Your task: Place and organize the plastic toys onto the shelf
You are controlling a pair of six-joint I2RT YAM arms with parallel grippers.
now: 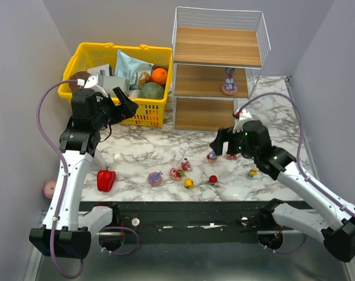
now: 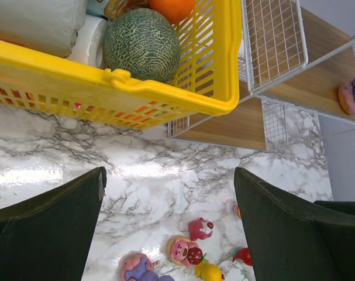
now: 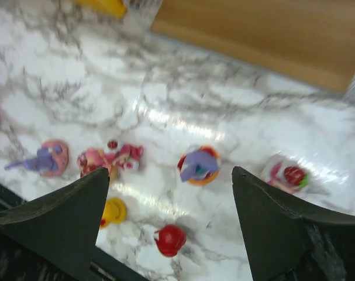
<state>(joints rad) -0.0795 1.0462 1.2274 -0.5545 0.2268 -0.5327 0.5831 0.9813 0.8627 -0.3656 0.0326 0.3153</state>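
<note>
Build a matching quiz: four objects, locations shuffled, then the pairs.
1. upright purple bunny figurine on pink base
2. green netted melon
3. red plastic bell pepper
4. pink ball

A. inside the yellow plastic basket
B. off the marble table, past its left edge
C. middle board of the wooden wire-frame shelf
D. on the table, front left

Pairs: 1-C, 2-A, 3-D, 4-B
</note>
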